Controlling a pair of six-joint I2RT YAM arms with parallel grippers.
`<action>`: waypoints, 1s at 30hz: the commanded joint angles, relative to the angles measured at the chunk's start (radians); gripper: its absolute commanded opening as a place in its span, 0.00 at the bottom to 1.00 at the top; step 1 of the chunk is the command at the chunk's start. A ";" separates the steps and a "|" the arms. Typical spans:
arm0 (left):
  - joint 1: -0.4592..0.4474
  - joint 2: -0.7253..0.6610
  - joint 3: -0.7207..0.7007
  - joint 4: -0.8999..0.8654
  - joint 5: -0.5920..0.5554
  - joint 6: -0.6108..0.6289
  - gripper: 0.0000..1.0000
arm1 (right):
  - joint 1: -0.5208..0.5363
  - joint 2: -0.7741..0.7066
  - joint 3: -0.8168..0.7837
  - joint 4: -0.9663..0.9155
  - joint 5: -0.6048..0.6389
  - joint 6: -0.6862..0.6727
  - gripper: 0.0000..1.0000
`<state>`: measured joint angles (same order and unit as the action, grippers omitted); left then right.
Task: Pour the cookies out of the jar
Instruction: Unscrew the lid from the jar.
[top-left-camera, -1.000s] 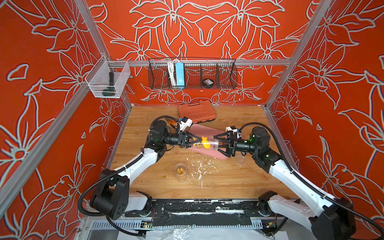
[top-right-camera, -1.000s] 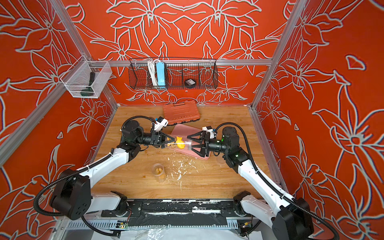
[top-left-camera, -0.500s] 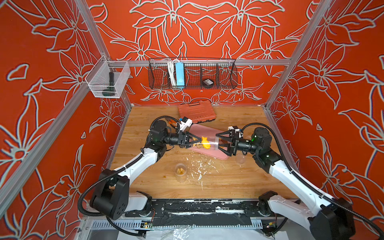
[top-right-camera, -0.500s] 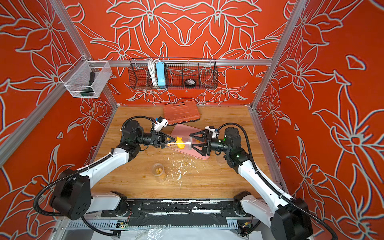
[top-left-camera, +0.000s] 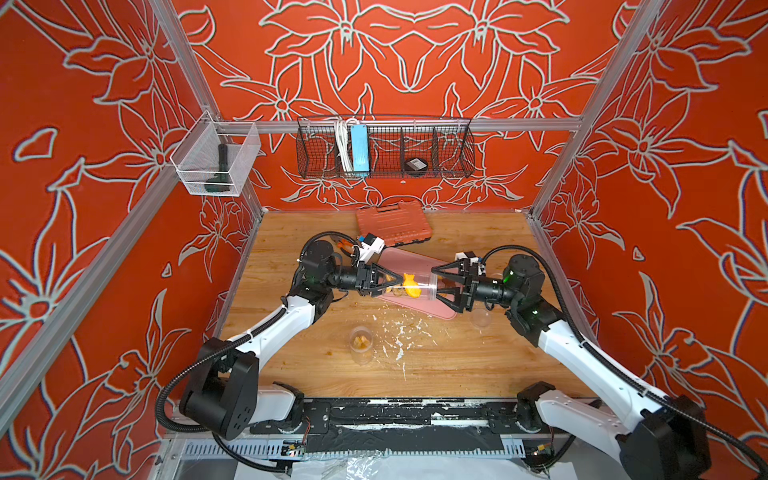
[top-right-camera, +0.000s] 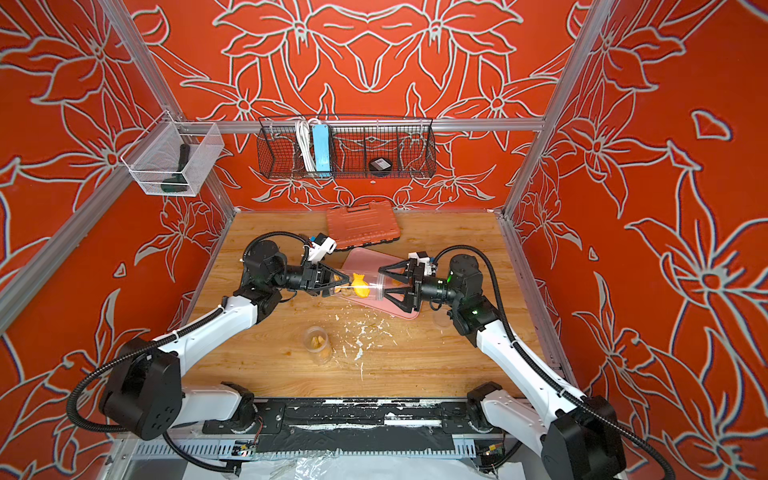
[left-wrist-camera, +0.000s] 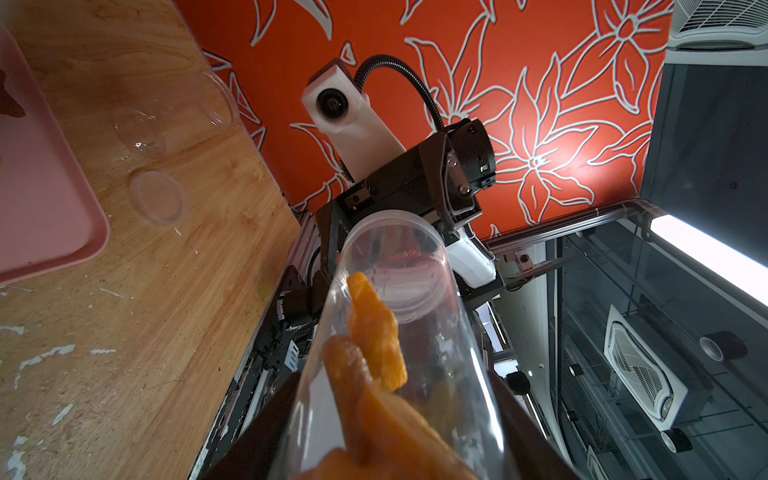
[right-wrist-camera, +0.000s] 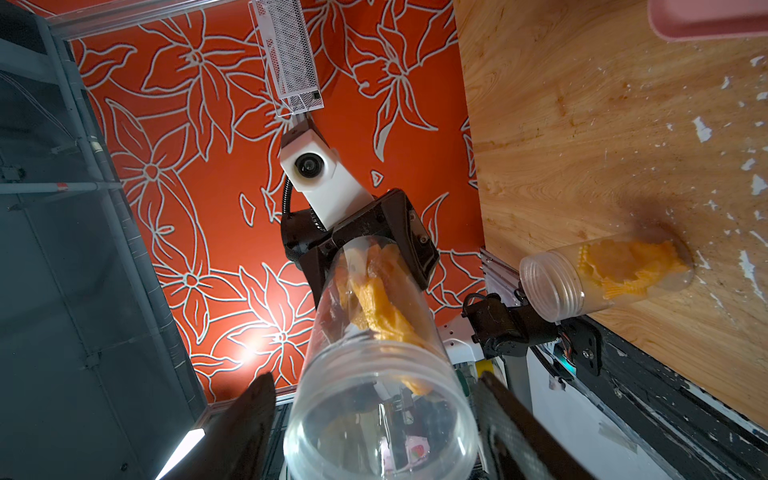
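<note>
In the middle of both top views the jar lay on its side up in the air, above the pink tray on the desk. The left pincer was closed tight on the jar's bottom end and held it up. The right pincer reached in from the other side. Its two jaws stood apart, one on each side of the jar's mouth. In the right wrist view I saw a thin gap beside one finger, so this pincer was open and not squeezing. The cookies were inside the jar. They were orange, one was shaped like a fish, and they sat bunched in the half near the left pincer. Lower in the top views, a second jar stood upright on the desk. Its mouth was open and it had a few orange pieces inside. White flecks lay on the desk just to the right of it. In the left wrist view, a clear lid lay flat on the desk beside the tray's corner.
</note>
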<state>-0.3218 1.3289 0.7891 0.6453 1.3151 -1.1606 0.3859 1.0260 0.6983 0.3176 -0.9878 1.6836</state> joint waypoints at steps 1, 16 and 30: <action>-0.003 -0.009 0.029 0.043 0.024 -0.011 0.57 | 0.004 -0.009 -0.011 0.022 -0.021 -0.007 0.77; -0.003 -0.010 0.030 0.044 0.024 -0.013 0.57 | 0.042 -0.001 -0.029 0.063 0.008 0.004 0.71; -0.003 -0.018 0.029 0.039 0.024 -0.010 0.58 | 0.018 0.021 -0.032 0.179 -0.009 -0.013 0.59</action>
<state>-0.3214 1.3289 0.7891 0.6483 1.3155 -1.1587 0.4133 1.0428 0.6720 0.4068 -0.9802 1.6878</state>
